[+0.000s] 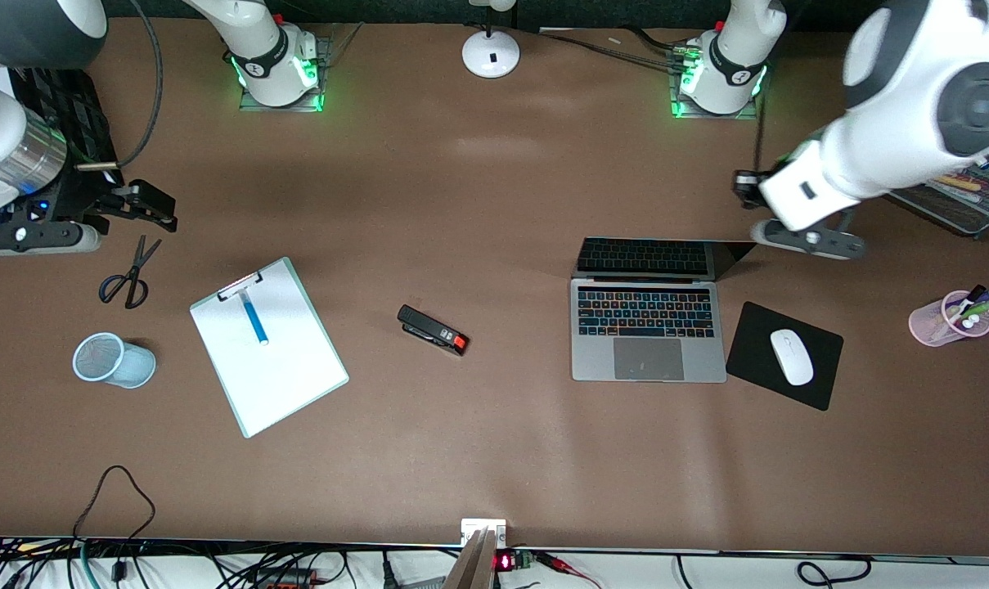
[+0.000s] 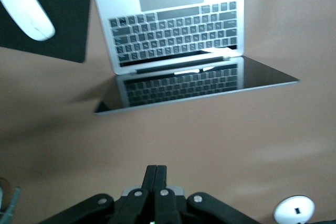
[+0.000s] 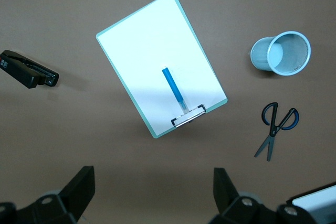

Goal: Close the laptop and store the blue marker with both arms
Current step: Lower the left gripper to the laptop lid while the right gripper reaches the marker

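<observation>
The laptop (image 1: 648,327) stands open toward the left arm's end of the table, its dark screen (image 1: 658,258) tilted far back. It also shows in the left wrist view (image 2: 173,30). My left gripper (image 1: 743,188) is shut and empty, and hangs over bare table by the screen's top corner; its fingers (image 2: 156,174) are pressed together. The blue marker (image 1: 254,317) lies on a white clipboard (image 1: 285,368) toward the right arm's end and shows in the right wrist view (image 3: 173,90). My right gripper (image 1: 152,204) is open and empty (image 3: 155,187), over the table above the scissors (image 1: 130,278).
A white mouse (image 1: 791,357) lies on a black mouse pad (image 1: 756,343) beside the laptop. There is a pink cup of pens (image 1: 952,319), a black stapler (image 1: 433,330), a pale-blue mesh cup (image 1: 114,360), a white lamp base (image 1: 491,53) and a marker rack (image 1: 964,200).
</observation>
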